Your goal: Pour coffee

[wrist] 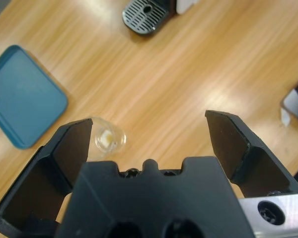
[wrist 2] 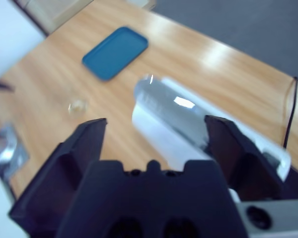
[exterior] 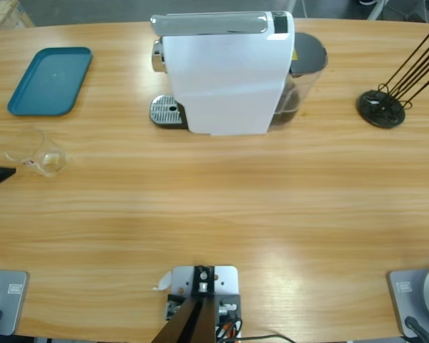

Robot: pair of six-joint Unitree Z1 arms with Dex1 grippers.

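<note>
A: High view first, everything placed against the coffee machine (exterior: 225, 71) in the middle of the desk (exterior: 222, 207). What sits to its left?

B: Far left of it, the blue tray (exterior: 50, 80). Nearer me and still left of the machine stands the small clear glass (exterior: 44, 156). I see no dark layer of coffee in it; it looks empty. My left gripper (wrist: 154, 141) hangs released, jaws spread wide, with the glass just off one jaw in my wrist view and not touching it.

A: And on the machine's right?

B: A black wire rack (exterior: 382, 107), well apart from it. My right gripper (wrist 2: 154, 134) is also released, jaws apart, up above the machine and looking down on its silver lid (wrist 2: 171, 106).

A: So which step is this?

B: The start, I'd say: nothing is grasped, nothing poured. My next move should be closing the left gripper squarely around the glass, gently since it's light and may tip, then carrying it to the machine's drip grate (exterior: 166, 111).
</note>
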